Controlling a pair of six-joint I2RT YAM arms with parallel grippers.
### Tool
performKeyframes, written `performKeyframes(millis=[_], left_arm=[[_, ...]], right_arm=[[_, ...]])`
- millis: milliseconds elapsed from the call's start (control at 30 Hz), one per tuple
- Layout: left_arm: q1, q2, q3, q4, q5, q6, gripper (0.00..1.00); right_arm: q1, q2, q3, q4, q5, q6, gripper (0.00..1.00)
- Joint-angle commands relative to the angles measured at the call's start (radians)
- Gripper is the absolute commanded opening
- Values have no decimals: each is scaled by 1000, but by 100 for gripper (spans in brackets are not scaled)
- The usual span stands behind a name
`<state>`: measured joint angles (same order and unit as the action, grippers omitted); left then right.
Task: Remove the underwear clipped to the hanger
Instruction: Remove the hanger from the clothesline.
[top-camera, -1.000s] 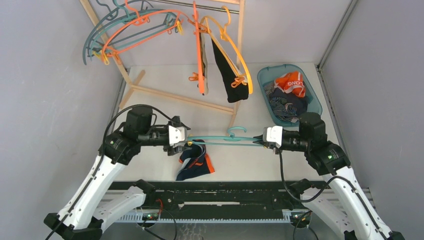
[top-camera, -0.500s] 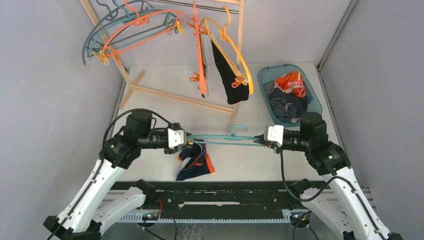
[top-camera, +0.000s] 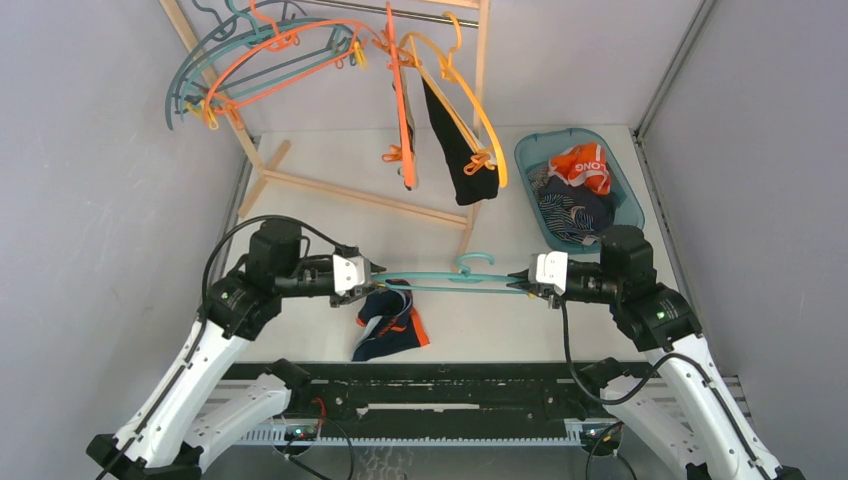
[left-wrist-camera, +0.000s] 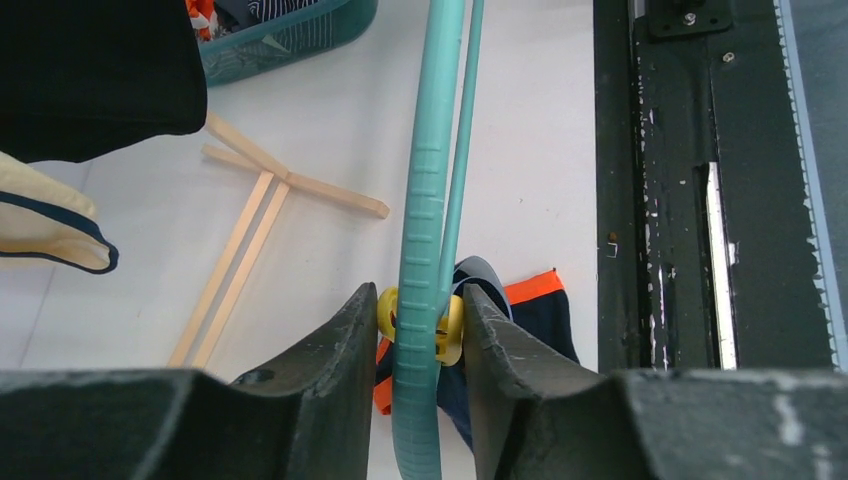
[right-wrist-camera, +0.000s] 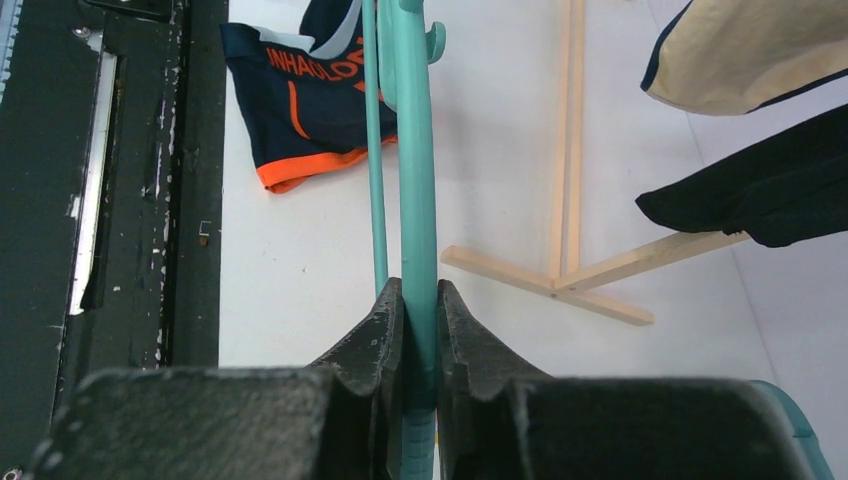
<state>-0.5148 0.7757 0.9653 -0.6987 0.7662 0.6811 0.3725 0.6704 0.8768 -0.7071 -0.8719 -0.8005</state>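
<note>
A teal hanger (top-camera: 450, 281) is held level between both grippers well above the table. Navy underwear with orange trim (top-camera: 392, 328) hangs from a yellow clip (left-wrist-camera: 452, 330) at the hanger's left end, clear of the table. My left gripper (top-camera: 376, 274) is open, its jaws standing close on either side of the hanger (left-wrist-camera: 425, 200) and the clip. My right gripper (top-camera: 517, 281) is shut on the hanger's right end (right-wrist-camera: 418, 150). The underwear also shows in the left wrist view (left-wrist-camera: 530, 320) and the right wrist view (right-wrist-camera: 310, 100).
A wooden rack (top-camera: 340, 190) stands at the back with several hangers; black briefs (top-camera: 458, 150) and a beige pair (left-wrist-camera: 50, 220) hang from it. A teal basket (top-camera: 566, 133) at the back right holds removed underwear. A black rail (top-camera: 450, 385) runs along the near edge.
My left gripper has partly closed its jaws. The hanger, the underwear and my right gripper have hardly moved.
</note>
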Motion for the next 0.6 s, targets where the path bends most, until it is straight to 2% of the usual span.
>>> performKeyframes(millis=[0,200,367,433,567], left_arm=[[-4,-37,-35,47,16,-24,33],[-5,-59,-58,59,16,-19,25],[-5,-46,-56,63,25,-17,25],[-4,-43,-56,62,25,-17,28],[-5,-52,-64,61,22,-1,41]], right_arm=[[-1,-17,4,47,-39,12,0],[-1,-19,4,52,-39,17,0],[-1,-16,4,60,-34,26,0],[-3,-17,4,66,-31,32,0],[-8,-18,4,86,-17,58,0]])
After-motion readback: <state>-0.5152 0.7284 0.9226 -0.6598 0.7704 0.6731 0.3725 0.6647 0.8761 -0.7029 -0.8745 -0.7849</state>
